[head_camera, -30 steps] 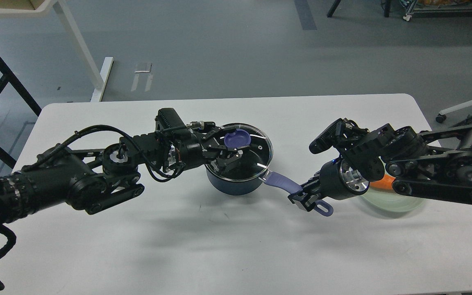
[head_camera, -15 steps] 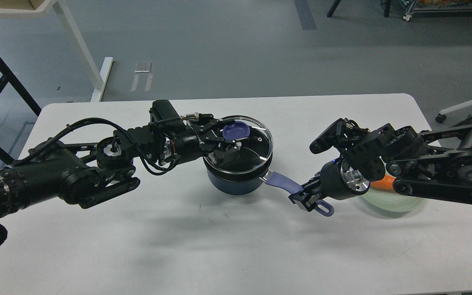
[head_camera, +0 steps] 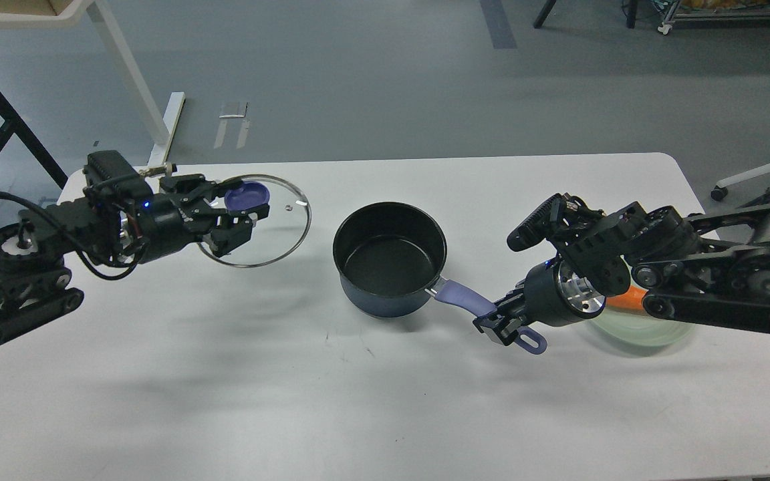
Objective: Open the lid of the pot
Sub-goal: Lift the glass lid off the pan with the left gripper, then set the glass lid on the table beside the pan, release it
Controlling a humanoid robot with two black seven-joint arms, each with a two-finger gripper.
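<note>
A dark blue pot (head_camera: 389, 259) with a black inside stands open at the middle of the white table (head_camera: 371, 401). Its purple handle (head_camera: 465, 300) points right and toward me. My right gripper (head_camera: 500, 326) is shut on that handle near its end. My left gripper (head_camera: 232, 217) is shut on the purple knob (head_camera: 246, 196) of the glass lid (head_camera: 281, 230). It holds the lid in the air, left of the pot and clear of it.
A pale green plate (head_camera: 639, 331) with an orange carrot (head_camera: 625, 299) lies under my right arm at the right. A white desk leg and a black frame stand on the floor beyond the table's far left corner.
My left gripper has lifted the glass lid off the pot and carried it far to the left. The pot now stands open. The right gripper has stayed on the handle.
</note>
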